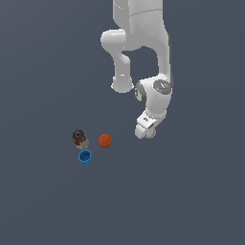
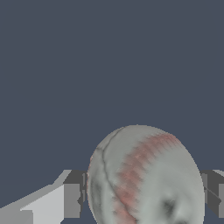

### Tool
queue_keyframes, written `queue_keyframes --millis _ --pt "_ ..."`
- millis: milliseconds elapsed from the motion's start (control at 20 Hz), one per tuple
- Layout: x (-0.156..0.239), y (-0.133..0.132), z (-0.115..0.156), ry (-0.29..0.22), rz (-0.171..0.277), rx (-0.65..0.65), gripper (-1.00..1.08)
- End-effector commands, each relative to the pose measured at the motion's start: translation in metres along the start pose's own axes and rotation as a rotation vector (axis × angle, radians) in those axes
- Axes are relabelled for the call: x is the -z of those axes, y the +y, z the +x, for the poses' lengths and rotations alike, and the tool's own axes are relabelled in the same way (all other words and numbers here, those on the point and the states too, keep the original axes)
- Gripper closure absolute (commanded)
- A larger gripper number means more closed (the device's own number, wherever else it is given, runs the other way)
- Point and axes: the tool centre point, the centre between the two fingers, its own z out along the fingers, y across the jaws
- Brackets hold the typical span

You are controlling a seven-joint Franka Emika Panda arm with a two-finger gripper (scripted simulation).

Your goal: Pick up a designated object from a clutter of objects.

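The designated object, a white baseball [image 2: 144, 179] with red stitching, fills the near part of the wrist view. It sits between my two fingers [image 2: 72, 199], which press against its sides. My gripper [image 2: 144, 197] is shut on it. In the exterior view my gripper [image 1: 146, 131] points down and the hand hides nearly all of the baseball. The rest of the clutter lies toward the exterior view's left of my gripper: an orange ball [image 1: 105, 140], a blue cup [image 1: 85, 157] and a dark-topped can [image 1: 79, 138].
The white arm [image 1: 143, 43] reaches down from the top of the exterior view. A plain dark grey floor [image 1: 191, 191] surrounds everything.
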Motion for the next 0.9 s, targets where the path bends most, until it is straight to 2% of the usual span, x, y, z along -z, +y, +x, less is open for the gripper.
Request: queue_keyframes --millis 0,500,850 --pt "-0.001 -0.001 0.000 0.000 0.001 0.001 1.08" --pt "0.002 0.002 -0.001 0.000 0.000 0.000 1.08" --pt "0.023 0.016 -0.008 0.000 0.000 0.000 1.08"
